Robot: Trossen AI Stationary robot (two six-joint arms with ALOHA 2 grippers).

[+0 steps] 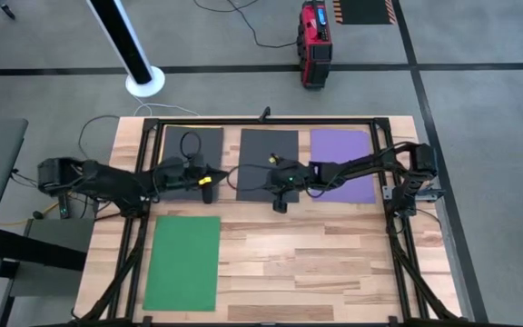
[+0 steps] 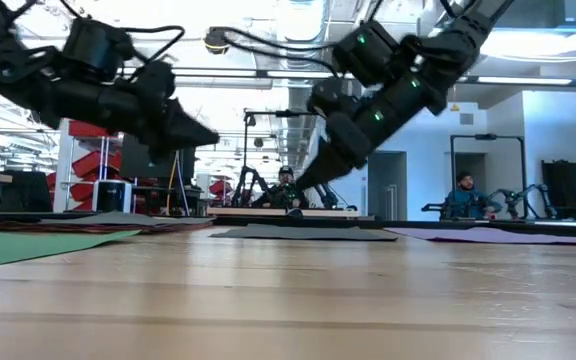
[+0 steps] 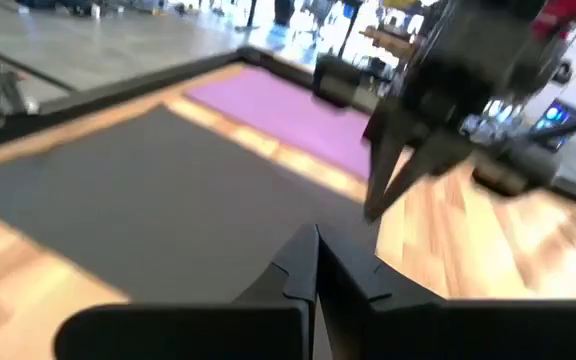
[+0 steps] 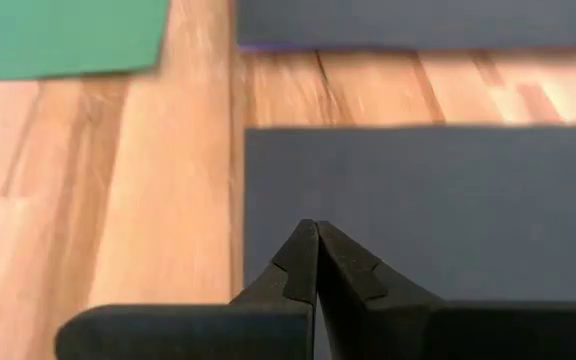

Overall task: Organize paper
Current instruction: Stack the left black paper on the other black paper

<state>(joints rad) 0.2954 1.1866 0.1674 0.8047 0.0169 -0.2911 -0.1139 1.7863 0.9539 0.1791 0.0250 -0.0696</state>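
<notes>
Paper laid flat, separate sheets: green sheet (image 1: 182,262) near front left; dark grey sheet (image 1: 193,160), second grey sheet (image 1: 268,163), purple sheet (image 1: 342,163) in row along back. Left gripper (image 1: 214,175) fingers pressed together, empty, hovering between grey sheets. Right gripper (image 1: 281,202) likewise closed, empty, hovering well above second grey sheet.
</notes>
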